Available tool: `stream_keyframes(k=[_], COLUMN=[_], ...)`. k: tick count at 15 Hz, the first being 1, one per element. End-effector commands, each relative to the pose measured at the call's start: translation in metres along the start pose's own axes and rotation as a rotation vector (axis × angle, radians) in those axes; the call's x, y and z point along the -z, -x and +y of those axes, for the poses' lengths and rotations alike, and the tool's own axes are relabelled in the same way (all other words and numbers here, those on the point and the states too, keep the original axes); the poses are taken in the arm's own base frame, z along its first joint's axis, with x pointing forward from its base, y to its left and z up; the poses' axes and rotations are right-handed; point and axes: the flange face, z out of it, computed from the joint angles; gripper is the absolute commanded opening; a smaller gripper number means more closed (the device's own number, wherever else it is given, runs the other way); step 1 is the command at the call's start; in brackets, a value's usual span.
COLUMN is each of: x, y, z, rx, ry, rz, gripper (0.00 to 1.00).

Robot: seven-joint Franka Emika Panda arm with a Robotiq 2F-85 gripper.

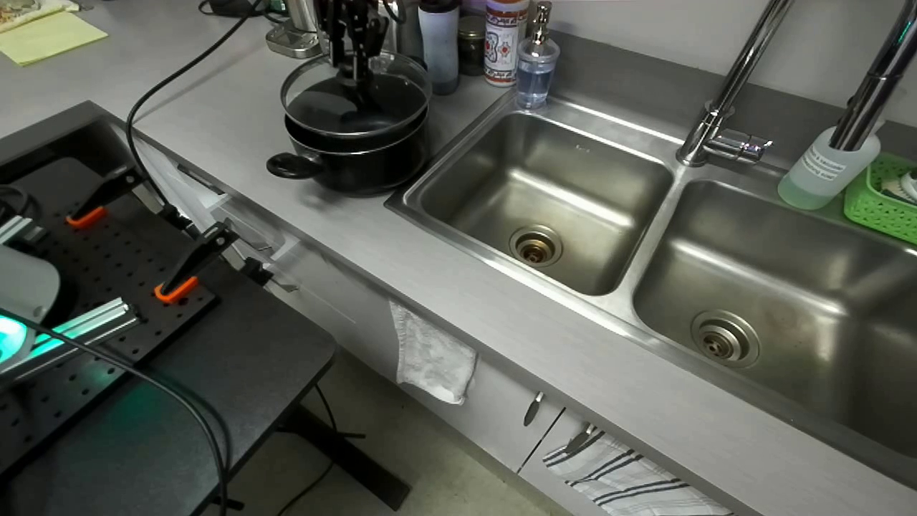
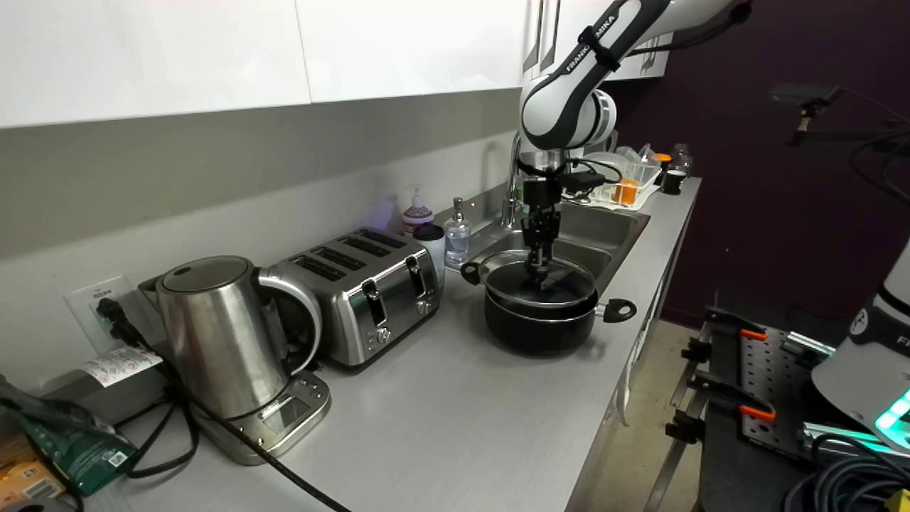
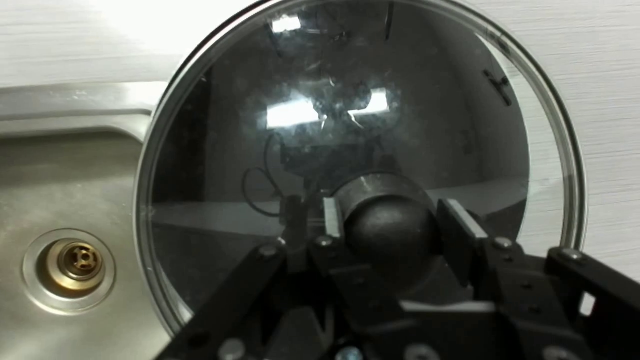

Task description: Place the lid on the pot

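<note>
The gripper (image 3: 397,220) grasps the lid (image 3: 350,145) by its dark knob (image 3: 389,232), a finger on either side. The lid hangs roughly level just above the pot (image 2: 540,336), apart from the pot's rim in both exterior views and not yet set down on it. The pot stands upright on the counter (image 2: 455,398), its handles (image 2: 618,310) sticking out on opposite sides. In the wrist view, a strip of counter shows through the glass past one edge of the pot. The arm (image 2: 576,92) reaches down from above the pot. The steel sink (image 1: 648,240) lies just beside the pot. In an exterior view, the toaster (image 2: 362,291) stands left of the pot, and the kettle (image 2: 213,334) farther left, close beside the toaster. A soap bottle (image 1: 536,75) and a cup (image 1: 438,54) stand behind and to the right of the pot in an exterior view.
</note>
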Motion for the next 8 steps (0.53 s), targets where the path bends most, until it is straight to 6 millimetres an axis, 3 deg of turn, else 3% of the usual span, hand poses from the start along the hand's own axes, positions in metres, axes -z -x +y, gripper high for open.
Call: stream_keyframes(k=[1,8], x=[0.0123,0.0041], y=[0.0023,0.0069], z=[-0.0048,-0.0061], rx=[-0.002,0.011], ry=[0.017,0.013], rz=[-0.001,-0.02], gripper=[0.24,0.24])
